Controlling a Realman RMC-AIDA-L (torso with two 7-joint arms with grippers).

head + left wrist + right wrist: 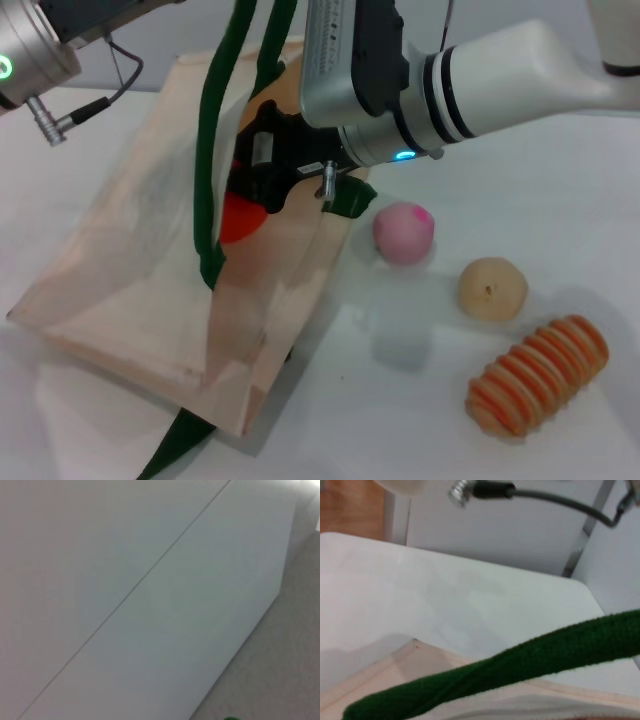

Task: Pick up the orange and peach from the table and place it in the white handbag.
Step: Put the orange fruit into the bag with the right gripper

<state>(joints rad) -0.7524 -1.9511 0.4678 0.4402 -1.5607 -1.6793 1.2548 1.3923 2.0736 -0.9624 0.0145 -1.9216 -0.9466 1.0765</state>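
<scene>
The white handbag [130, 270] lies on the table with its mouth held up by the dark green handles [212, 130], which run up out of the head view. My right gripper [258, 195] reaches into the mouth and is nearly shut beside the orange [240, 220], which shows just inside, partly behind the handle. The peach [404, 232] sits on the table just right of the bag. The right wrist view shows a green handle [520, 660] over the bag's cloth [420, 675]. My left arm [30, 50] is at the top left; its gripper is out of view.
A pale tan round fruit [492, 288] and a ridged orange-and-tan striped piece [538, 375] lie on the white table [420, 400] right of the peach. A loose green strap end [175, 445] lies at the bag's near corner.
</scene>
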